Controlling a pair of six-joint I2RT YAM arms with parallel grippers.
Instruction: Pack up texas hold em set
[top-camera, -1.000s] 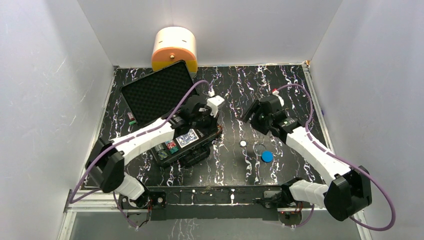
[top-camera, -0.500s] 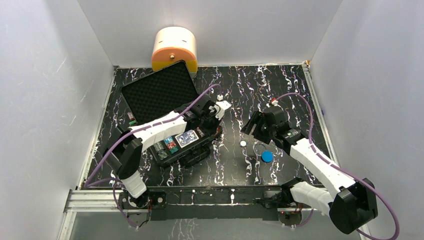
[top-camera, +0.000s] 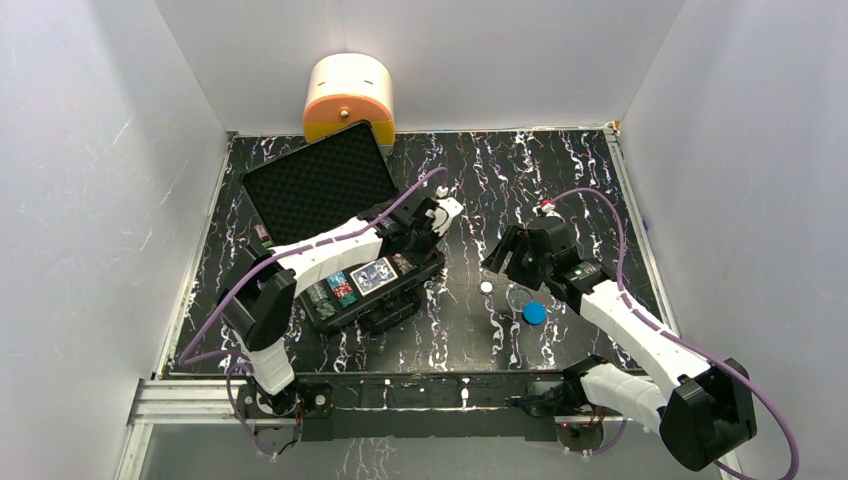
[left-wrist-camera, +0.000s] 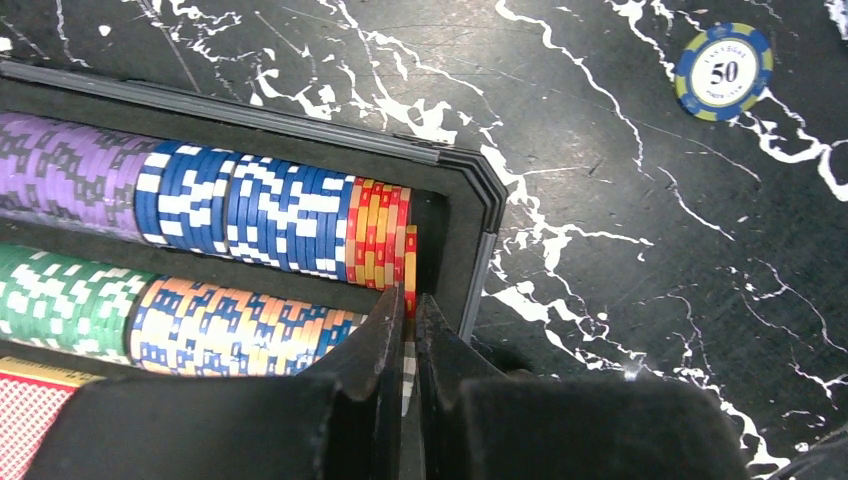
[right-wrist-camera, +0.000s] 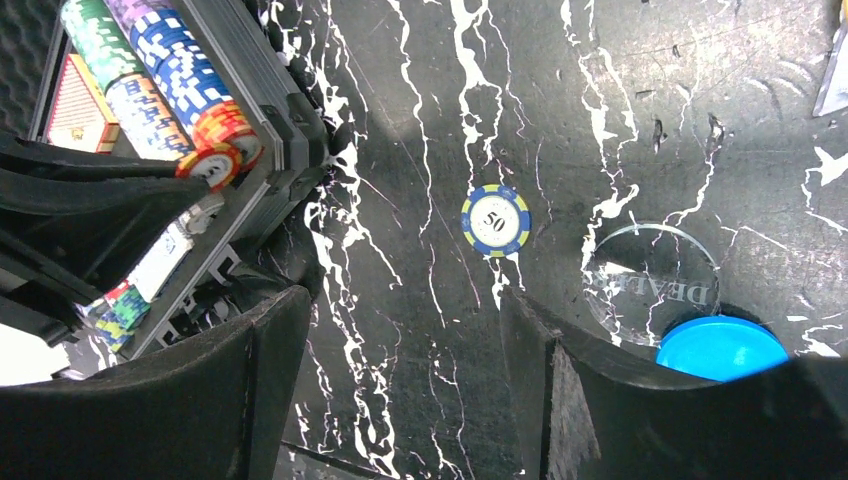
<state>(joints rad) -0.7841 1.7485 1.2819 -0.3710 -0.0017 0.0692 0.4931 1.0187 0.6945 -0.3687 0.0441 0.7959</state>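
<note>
The black case (top-camera: 330, 318) lies open left of centre, its foam lid (top-camera: 320, 190) tilted back. Rows of poker chips (left-wrist-camera: 270, 210) fill its tray, beside a blue card deck (top-camera: 374, 275). My left gripper (left-wrist-camera: 408, 300) is shut on a red-and-yellow chip (left-wrist-camera: 410, 262), held on edge at the right end of the back row, against the case wall (left-wrist-camera: 470, 190). My right gripper (right-wrist-camera: 400, 300) hangs open over the bare table. A blue-and-yellow 50 chip (right-wrist-camera: 495, 220) lies just ahead of it. A clear dealer disc (right-wrist-camera: 650, 285) and a blue disc (right-wrist-camera: 720, 348) lie beside its right finger.
A cream-and-orange rounded container (top-camera: 349, 95) stands against the back wall behind the lid. White walls close in the black marbled table (top-camera: 560, 180) on three sides. The two arms' grippers are close together near the case's right end.
My left gripper has come down at the case's right end with the chip. My right gripper has come lower and nearer, over the loose 50 chip.
</note>
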